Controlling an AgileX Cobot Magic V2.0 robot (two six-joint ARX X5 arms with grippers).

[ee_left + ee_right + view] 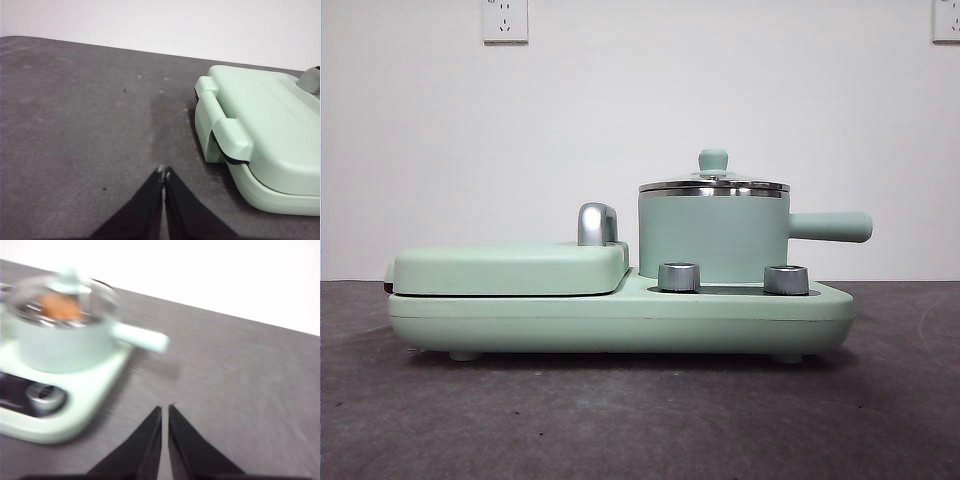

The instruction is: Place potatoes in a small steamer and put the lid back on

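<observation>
The small steamer (712, 238) stands on the right half of a mint-green cooker base (620, 320), its straight handle pointing right. The glass lid (714, 184) with its mint knob rests on the steamer's rim. In the blurred right wrist view the orange-brown potatoes (59, 306) show through the lid (67, 287) inside the steamer (65, 347). My right gripper (164, 408) is shut and empty above the dark table, off to the side of the steamer's handle. My left gripper (164, 171) is shut and empty over the table beside the griddle end. Neither gripper shows in the front view.
A flat mint-green griddle cover (510, 267) with a chrome handle (597, 224) fills the base's left half, and it appears as the griddle cover (265, 130) in the left wrist view. Two steel knobs (679, 277) sit in front of the steamer. A white wall stands behind the dark grey table (640, 420).
</observation>
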